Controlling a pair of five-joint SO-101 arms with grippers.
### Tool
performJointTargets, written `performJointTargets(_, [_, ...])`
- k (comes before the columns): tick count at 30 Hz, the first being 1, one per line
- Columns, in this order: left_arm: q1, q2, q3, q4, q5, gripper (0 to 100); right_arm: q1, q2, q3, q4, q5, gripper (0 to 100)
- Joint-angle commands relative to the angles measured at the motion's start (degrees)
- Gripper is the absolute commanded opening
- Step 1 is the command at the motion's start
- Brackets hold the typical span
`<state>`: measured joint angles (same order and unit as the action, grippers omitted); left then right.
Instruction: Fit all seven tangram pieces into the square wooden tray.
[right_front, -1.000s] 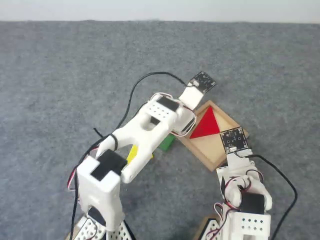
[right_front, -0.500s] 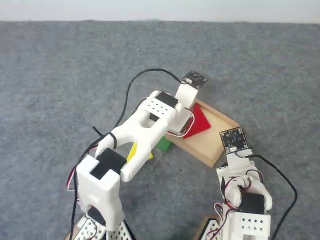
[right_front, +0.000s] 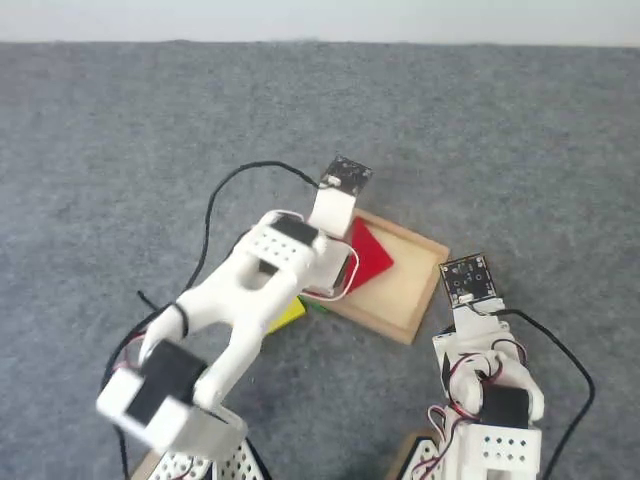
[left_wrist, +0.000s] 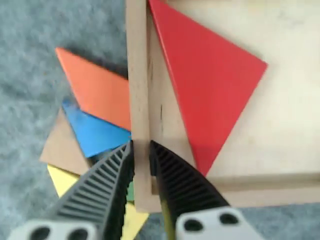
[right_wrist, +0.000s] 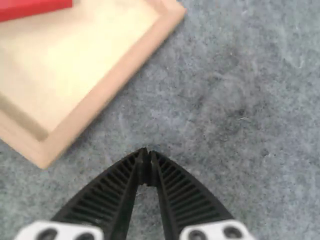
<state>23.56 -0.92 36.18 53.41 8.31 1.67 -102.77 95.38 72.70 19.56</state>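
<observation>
Wooden square tray (right_front: 425, 303), red triangle piece (right_front: 368, 255) inside: dragged left by left hand (left_wrist: 141, 150) clamped on its wall; right hand (right_wrist: 146, 167) closed, empty; fitting barely begun.

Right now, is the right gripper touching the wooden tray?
Apart. The right wrist view shows bare grey carpet between the tray wall and the right gripper, whose fingers are shut above the carpet.
</observation>
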Motion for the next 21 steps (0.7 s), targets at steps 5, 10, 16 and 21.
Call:
performJointTargets(5, [3.3,-13.5,4.1,-7.9,0.0,15,-0.4,-1.3,1.1,0.7,-0.1,0.8])
performJointTargets(10, [6.2,-14.1,7.0,-11.9,-2.7,17,-0.4,-1.3,1.1,0.7,-0.1,0.8])
performJointTargets(16, [9.4,-7.7,8.1,-18.0,-7.1,17,-0.4,-1.3,1.1,0.7,-0.1,0.8])
performJointTargets(21, [8.3,1.7,2.7,-18.4,-8.1,17,-0.4,-1.3,1.1,0.7,-0.1,0.8])
